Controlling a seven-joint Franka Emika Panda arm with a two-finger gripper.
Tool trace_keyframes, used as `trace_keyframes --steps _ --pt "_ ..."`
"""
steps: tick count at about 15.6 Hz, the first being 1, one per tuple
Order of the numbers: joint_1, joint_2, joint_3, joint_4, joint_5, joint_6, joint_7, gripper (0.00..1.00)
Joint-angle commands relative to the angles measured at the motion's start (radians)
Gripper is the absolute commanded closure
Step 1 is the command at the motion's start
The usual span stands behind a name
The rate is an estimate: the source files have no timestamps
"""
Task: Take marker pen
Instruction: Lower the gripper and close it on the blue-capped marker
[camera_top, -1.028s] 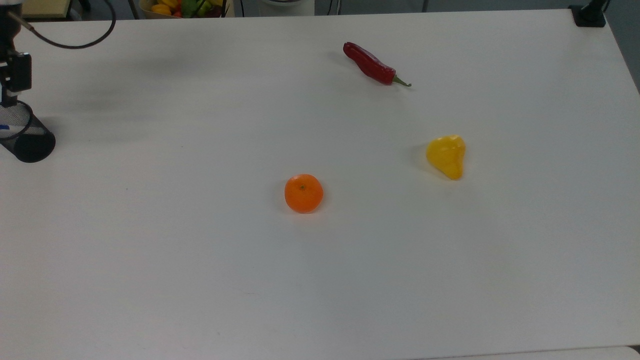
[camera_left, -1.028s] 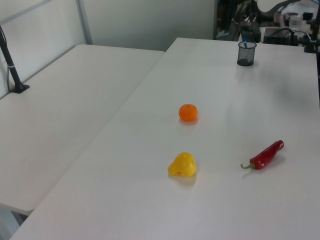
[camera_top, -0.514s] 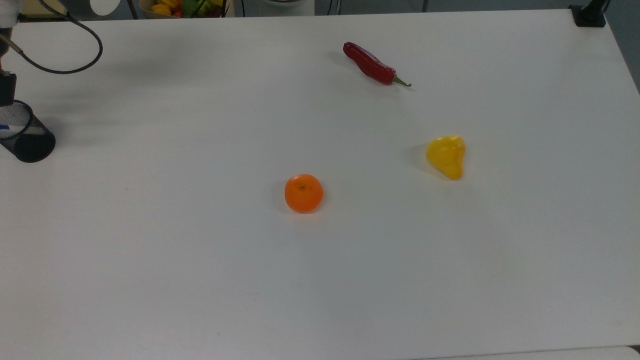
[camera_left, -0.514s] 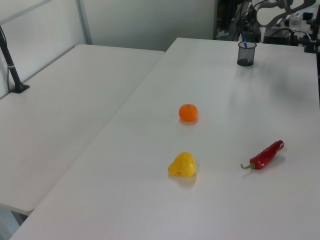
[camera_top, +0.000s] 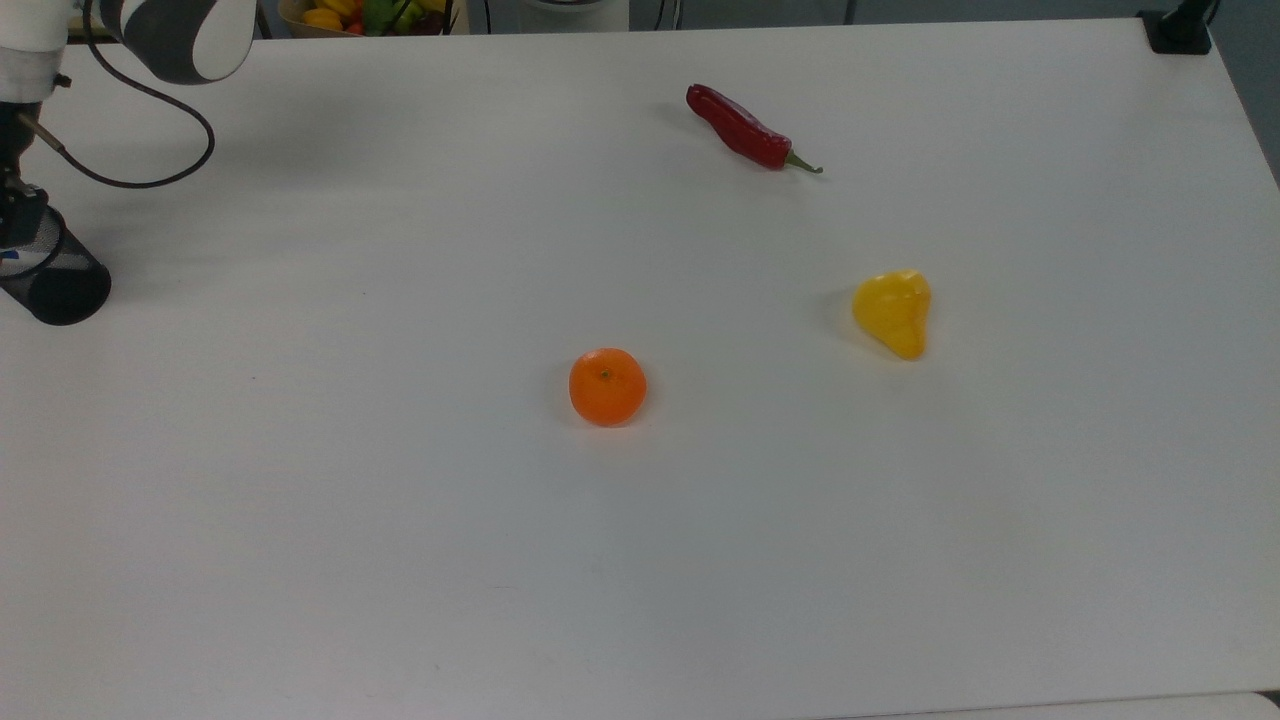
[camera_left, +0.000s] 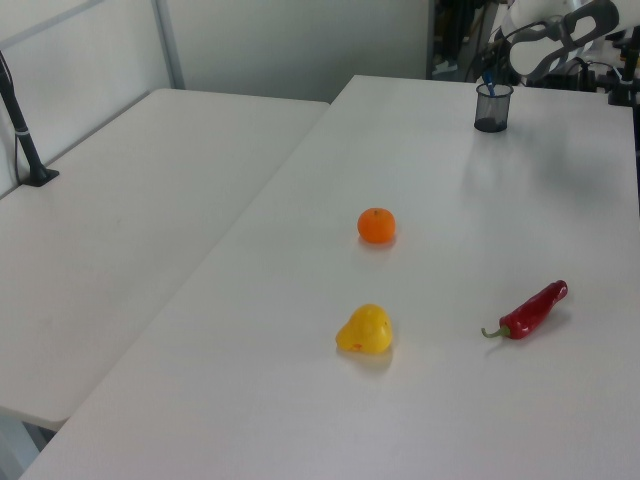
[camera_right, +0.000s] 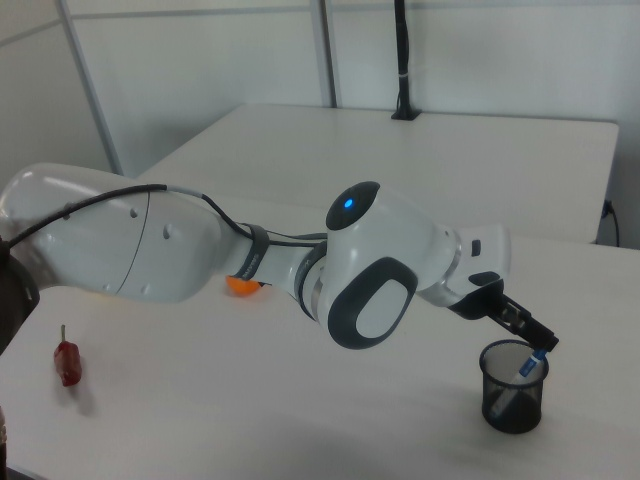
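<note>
The marker pen (camera_right: 527, 368) stands tilted in a black mesh cup (camera_right: 511, 402), its blue cap poking above the rim and its white barrel showing through the mesh. My gripper (camera_right: 537, 342) reaches down to the cup's mouth, right at the blue cap. In the top view the cup (camera_top: 52, 278) sits at the table's far left, a bit of the blue marker pen (camera_top: 8, 255) shows at its mouth, and my gripper (camera_top: 14, 212) hangs just over it. In the left view the cup (camera_left: 492, 108) is at the far end, with the marker pen (camera_left: 488, 79) sticking up.
An orange (camera_top: 607, 386) lies mid-table, a yellow pear-shaped fruit (camera_top: 893, 312) to the top view's right, a red chili (camera_top: 744, 128) toward the back. A cable (camera_top: 150, 180) loops from the arm (camera_top: 170, 30). A fruit basket (camera_top: 365, 14) stands behind the table.
The arm has swung in over the cup: its white and dark link now shows at the top view's upper left and behind the cup in the left view. The fruit has not moved.
</note>
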Motion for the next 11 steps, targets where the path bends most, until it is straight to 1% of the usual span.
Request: trace_keyframes --steps 1,2,5,6,7,9,11 --pt "-0.011 0.025 -0.006 0.002 -0.053 0.103 0.016 0.27" --pt "-0.015 0.036 -0.006 0.003 -0.054 0.107 0.016 0.27" --pt "-0.020 0.057 -0.006 0.005 -0.055 0.110 0.016 0.32" --pt "-0.023 0.059 -0.006 0.005 -0.055 0.110 0.016 0.38" --pt "-0.028 0.060 -0.006 0.005 -0.057 0.110 0.016 0.40" --pt "-0.029 0.071 -0.006 0.005 -0.057 0.117 0.014 0.46" --pt "-0.031 0.079 -0.006 0.005 -0.055 0.159 0.000 0.62"
